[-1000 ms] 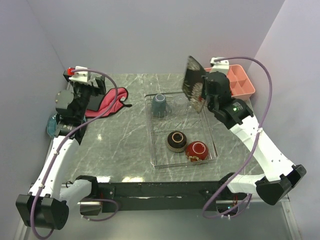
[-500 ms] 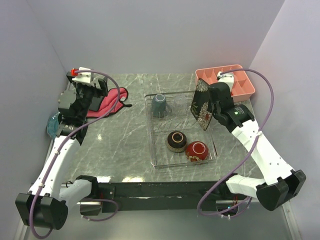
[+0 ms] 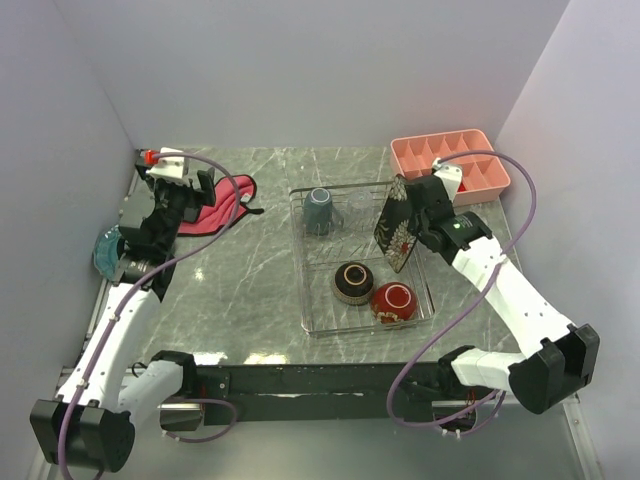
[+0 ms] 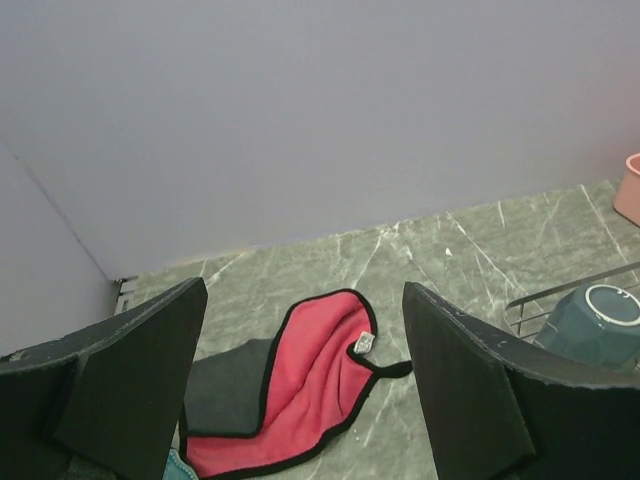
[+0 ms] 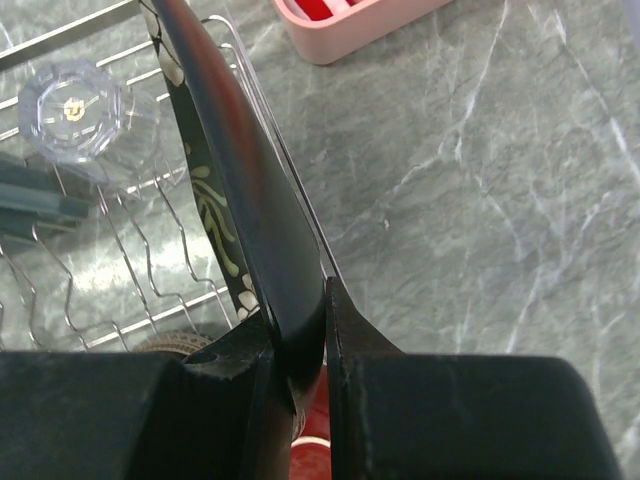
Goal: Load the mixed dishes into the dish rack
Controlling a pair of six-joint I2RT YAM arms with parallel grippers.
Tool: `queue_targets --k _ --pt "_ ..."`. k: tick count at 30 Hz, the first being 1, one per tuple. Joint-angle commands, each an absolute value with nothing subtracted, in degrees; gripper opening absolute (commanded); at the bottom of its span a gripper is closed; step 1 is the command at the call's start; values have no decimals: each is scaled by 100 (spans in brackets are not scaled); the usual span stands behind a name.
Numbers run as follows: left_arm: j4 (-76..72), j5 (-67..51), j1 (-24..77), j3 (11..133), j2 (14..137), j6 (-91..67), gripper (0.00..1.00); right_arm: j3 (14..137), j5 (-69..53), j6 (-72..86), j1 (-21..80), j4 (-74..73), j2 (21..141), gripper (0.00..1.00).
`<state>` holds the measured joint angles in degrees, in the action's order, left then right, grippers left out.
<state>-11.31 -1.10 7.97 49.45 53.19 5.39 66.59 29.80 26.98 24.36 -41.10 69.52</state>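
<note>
At the left edge of the table, the round blue plate [image 3: 103,250] lies just beside the left arm, and more of it shows than a second ago because the arm has swung a little inward. The left gripper [image 4: 305,330] hangs above the far left of the marble table [image 3: 250,290] with its fingers spread wide apart and holding nothing. Between them, from the left wrist view, lies the red-pink cloth [image 4: 320,375]. Its left edge overlaps a dark grey flat thing [image 4: 225,385], and what that is I cannot tell.

Toward the middle stands the dish rack [image 3: 312,300]. The grey-blue mug [image 3: 319,208] sits in its far left corner. The dark cream-ringed bowl [image 3: 352,281] and the red bowl [image 3: 392,299] sit side by side in its near half, both mouth down. None of these three has moved.

The main change is on the right. A second ago the square dark plate with white flowers [image 3: 395,228] was held high above the rack's far right corner. Half a second ago it was partway down. Now it is low in the rack's right side, standing on edge and leaning, close along the right-hand rail. Whether its lower edge rests on the wires is hidden.

The right gripper [image 5: 295,340] is clamped tight on the plate's rim, one finger on each face. The red bowl shows just below the fingers in the right wrist view. With the arm lowered, the pink tray [image 3: 450,160] behind the rack is uncovered from above.
</note>
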Motion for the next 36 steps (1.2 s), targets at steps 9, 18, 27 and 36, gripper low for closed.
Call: queue_targets --k 9,18,27,36 --pt "-1020 -53 817 4658 4913 562 86 5978 4210 2761 2969 -2322 6671 0" --pt "-879 -18 809 4562 4702 519 86 4993 4211 2311 3533 -1731 6487 0" --pt "-844 -44 817 4509 4614 510 86 4991 3657 2110 3507 -1661 6460 86" --pt "-302 -18 800 4772 4728 764 89 6713 3498 1653 3498 -2566 6451 94"
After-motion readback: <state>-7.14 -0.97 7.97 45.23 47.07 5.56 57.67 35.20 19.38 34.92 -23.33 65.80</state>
